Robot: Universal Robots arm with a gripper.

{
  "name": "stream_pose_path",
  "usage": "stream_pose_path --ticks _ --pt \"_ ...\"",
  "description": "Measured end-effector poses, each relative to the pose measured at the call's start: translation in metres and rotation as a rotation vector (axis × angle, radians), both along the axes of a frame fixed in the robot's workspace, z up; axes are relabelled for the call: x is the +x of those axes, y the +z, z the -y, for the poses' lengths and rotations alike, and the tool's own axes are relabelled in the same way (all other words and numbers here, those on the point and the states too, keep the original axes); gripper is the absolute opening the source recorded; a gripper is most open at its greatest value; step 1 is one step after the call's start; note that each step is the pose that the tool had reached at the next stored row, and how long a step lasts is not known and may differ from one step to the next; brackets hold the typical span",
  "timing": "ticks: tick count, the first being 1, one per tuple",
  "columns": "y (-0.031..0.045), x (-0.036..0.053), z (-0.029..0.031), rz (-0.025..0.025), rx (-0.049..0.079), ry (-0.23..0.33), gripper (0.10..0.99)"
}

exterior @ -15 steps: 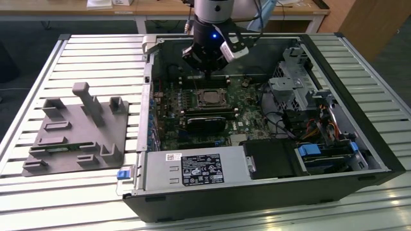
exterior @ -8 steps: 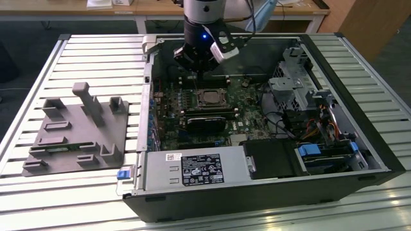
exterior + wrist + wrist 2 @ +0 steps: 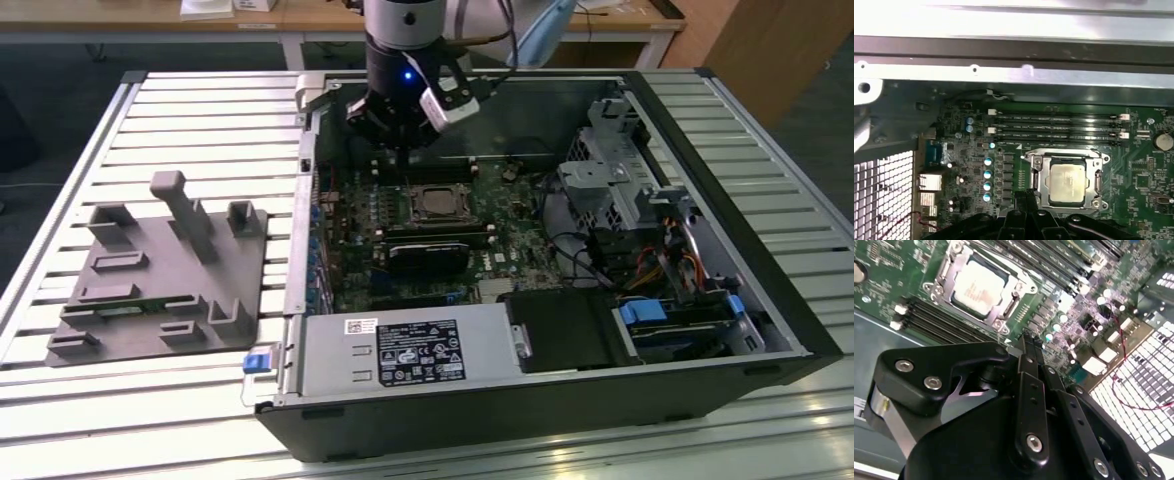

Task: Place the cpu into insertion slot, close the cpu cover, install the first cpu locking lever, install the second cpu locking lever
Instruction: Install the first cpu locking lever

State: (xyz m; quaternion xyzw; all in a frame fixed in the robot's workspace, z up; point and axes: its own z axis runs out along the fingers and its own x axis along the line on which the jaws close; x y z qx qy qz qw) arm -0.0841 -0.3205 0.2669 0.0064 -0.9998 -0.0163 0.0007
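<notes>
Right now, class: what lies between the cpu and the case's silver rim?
In the first wrist view, long black memory slots cross the green board between the cpu and the silver case rim.

Slatted metal table (image 3: 134, 420) bears an open computer case (image 3: 534, 420); a grey fixture tray (image 3: 147, 285).

A: What carries the scene?
B: A slatted aluminium worktable (image 3: 120, 420), with light glinting off its nearest slats.
A: And behind it?
B: A wooden desk (image 3: 134, 18) on white legs runs along the back. A wooden cabinet (image 3: 761, 40) stands at the exterior view's right, over dark floor (image 3: 54, 85).
</notes>
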Motion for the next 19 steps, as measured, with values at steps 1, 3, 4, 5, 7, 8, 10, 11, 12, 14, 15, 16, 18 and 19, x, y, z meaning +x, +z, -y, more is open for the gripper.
stream_pose_path --ticks 1,3,4,5,7,8,10,11,12,14,15,16,18,19 --pt "-0.0004 -0.0017 -0.0008 0.0001 0.000 0.000 0.114" --pt "-0.0011 -0.0048 -0.0030 0.0001 0.000 0.000 0.114" --pt "-0.0015 -0.0059 -0.0044 0.0001 0.000 0.000 0.114" --pt "-0.0019 -0.0068 -0.0061 0.0000 0.000 0.000 0.114" --pt "-0.0026 -0.0078 -0.0102 0.0000 0.000 0.000 0.114" --pt "-0.0031 -0.0083 -0.0123 0.0000 0.000 0.000 0.114" --pt "-0.0040 -0.0094 -0.0163 0.0000 0.000 0.000 0.114" --pt "-0.0045 -0.0103 -0.0179 0.0001 0.001 0.000 0.114" --pt "-0.0051 -0.0111 -0.0196 0.0001 0.001 0.000 0.114" --pt "-0.0061 -0.0124 -0.0229 -0.0001 0.000 0.000 0.114" --pt "-0.0067 -0.0125 -0.0246 0.0000 0.001 0.000 0.114" --pt "-0.0072 -0.0125 -0.0262 0.0000 0.001 0.000 0.114" --pt "-0.0080 -0.0125 -0.0289 0.0000 0.001 0.000 0.114" --pt "-0.0083 -0.0125 -0.0299 0.0000 0.001 0.000 0.114"
